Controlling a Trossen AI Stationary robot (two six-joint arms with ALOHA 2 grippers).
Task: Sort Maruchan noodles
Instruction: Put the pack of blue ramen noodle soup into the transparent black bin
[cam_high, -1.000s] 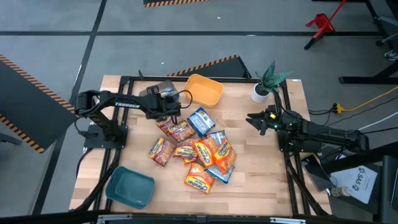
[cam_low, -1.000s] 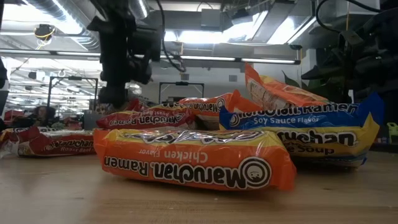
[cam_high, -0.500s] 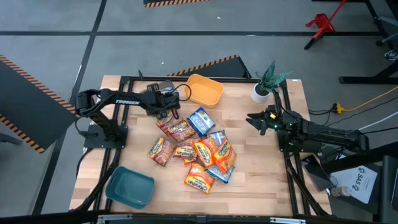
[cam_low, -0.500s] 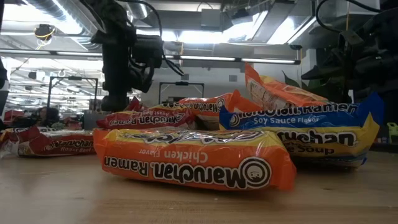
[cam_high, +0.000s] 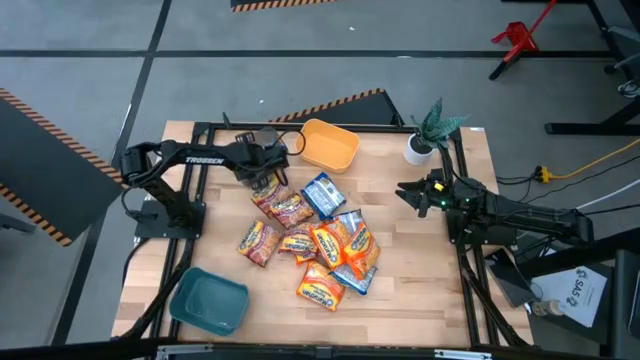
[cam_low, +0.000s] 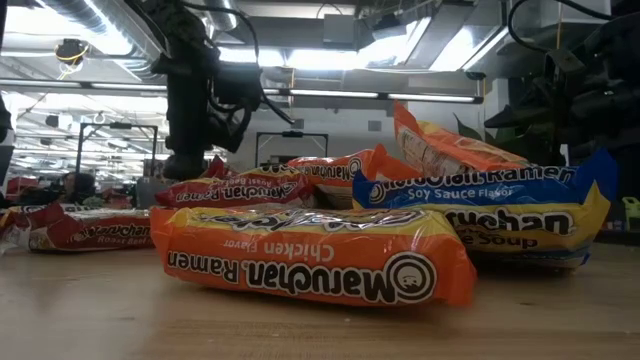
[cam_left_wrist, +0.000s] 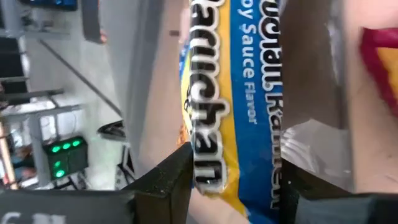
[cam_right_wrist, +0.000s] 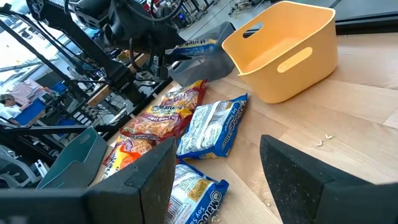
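My left gripper (cam_high: 262, 168) hangs over the table's far left part, beside the grey bin (cam_high: 256, 138), shut on a blue soy sauce packet (cam_left_wrist: 239, 124). The right wrist view shows that packet (cam_right_wrist: 194, 44) lifted just above the grey bin (cam_right_wrist: 211, 57). The other Maruchan packets, orange, blue and red-pink, lie in a loose overlapping pile (cam_high: 315, 245) at the table's middle. An orange chicken packet (cam_low: 300, 255) lies nearest in the low view. My right gripper (cam_high: 404, 191) waits open at the right edge, well away from the pile. My left gripper pinches the blue packet between its two fingers (cam_left_wrist: 171, 180), one on each long side, near one end (cam_left_wrist: 233, 186). The packet reaches forward past the fingertips. It is lifted clear of the table and roughly level, over the grey bin's rim.
A yellow-orange bin (cam_high: 328, 145) stands at the far edge, just right of the grey one. A teal bin (cam_high: 208, 300) sits at the near left corner. A small potted plant (cam_high: 428, 135) stands at the far right. Bare wood lies right of the pile.
My left gripper has moved a little lower, carrying the blue packet. The pile and my right arm have stayed still.
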